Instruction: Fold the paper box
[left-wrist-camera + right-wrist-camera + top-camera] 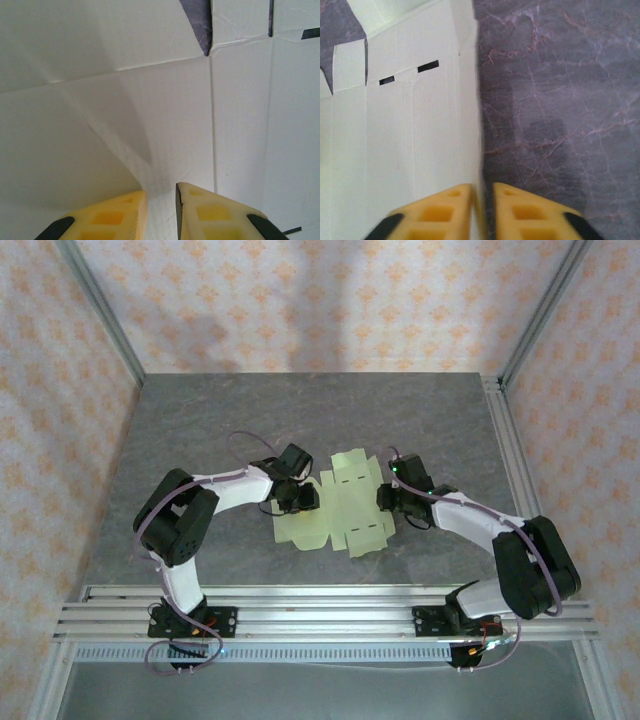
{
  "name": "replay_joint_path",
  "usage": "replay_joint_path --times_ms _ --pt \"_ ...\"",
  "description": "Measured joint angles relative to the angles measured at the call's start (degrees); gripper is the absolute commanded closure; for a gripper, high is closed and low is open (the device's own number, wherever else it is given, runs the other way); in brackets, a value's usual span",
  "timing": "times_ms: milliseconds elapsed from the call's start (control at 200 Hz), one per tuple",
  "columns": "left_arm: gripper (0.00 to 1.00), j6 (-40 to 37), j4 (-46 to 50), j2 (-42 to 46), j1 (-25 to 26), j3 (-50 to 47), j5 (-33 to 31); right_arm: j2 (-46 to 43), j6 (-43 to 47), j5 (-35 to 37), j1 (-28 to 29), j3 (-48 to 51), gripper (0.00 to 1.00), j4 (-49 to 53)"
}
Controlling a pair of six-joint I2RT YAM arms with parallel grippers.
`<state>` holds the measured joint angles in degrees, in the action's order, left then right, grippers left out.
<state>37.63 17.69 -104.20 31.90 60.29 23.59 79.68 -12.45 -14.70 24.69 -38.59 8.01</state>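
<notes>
The paper box [345, 508] is seen lying as a flat die-cut sheet at the centre of the desk [300, 420]. Its left side is under the partly open left gripper [161, 191]. Its right edge is between the fingers of the closing right gripper [482, 187].

paper box [345, 505] flat on the table [200, 430], between left claw [304, 502] and right claw [385, 501] at its side edges

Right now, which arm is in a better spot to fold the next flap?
Probably the right. The right tool is closing on the paper box at its free edge, beside a crease, ready to lift. The left tool is only over a panel's middle.
</notes>
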Motion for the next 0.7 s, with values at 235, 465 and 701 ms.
replay_joint_path --times_ms 235,465,701 --pt "0.76 0.0 -0.4 -0.2 0.0 0.0 0.0 0.0 0.5 2.0 2.0 -0.4 0.94 1.1" --pt "0.76 0.0 -0.4 -0.2 0.0 0.0 0.0 2.1 0.7 12.0 7.9 -4.7 0.93 6.2" --pt "0.76 0.0 -0.6 -0.2 0.0 0.0 0.0 9.0 0.2 23.8 13.7 -10.7 0.92 12.5"
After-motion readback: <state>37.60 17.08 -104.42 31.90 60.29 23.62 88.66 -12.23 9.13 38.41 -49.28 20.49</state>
